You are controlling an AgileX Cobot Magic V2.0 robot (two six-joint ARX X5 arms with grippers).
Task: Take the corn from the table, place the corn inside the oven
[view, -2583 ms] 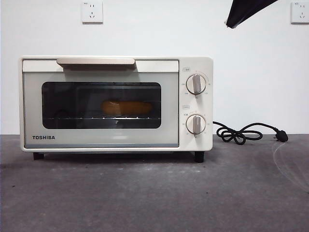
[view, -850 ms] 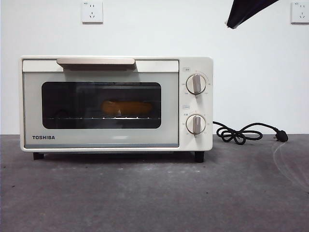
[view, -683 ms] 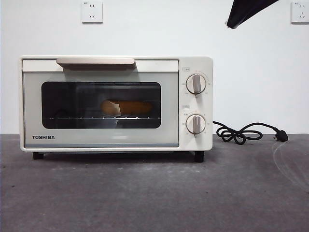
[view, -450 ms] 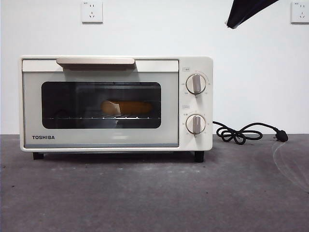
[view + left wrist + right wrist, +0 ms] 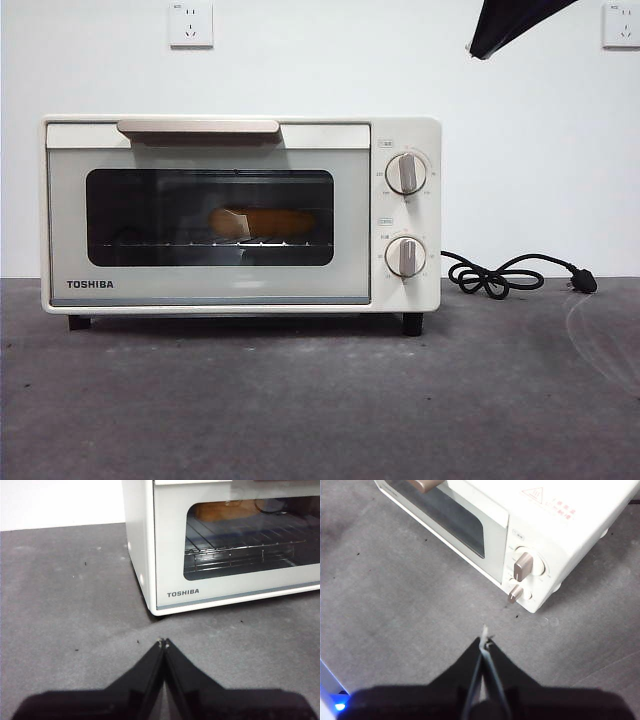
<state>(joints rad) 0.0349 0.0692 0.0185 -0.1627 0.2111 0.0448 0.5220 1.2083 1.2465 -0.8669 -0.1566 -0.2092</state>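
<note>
The oven has a smooth cream-white painted shell with a soft sheen, a dark glossy glass window, and a shiny wire metal rack inside. The table is matt, mottled dark grey. Both knobs look satin beige plastic.

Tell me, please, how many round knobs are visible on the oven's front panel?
2. The upper knob and the lower knob sit one above the other on the oven, right of its closed glass door. The right wrist view shows the same two; none appears hidden.
</note>
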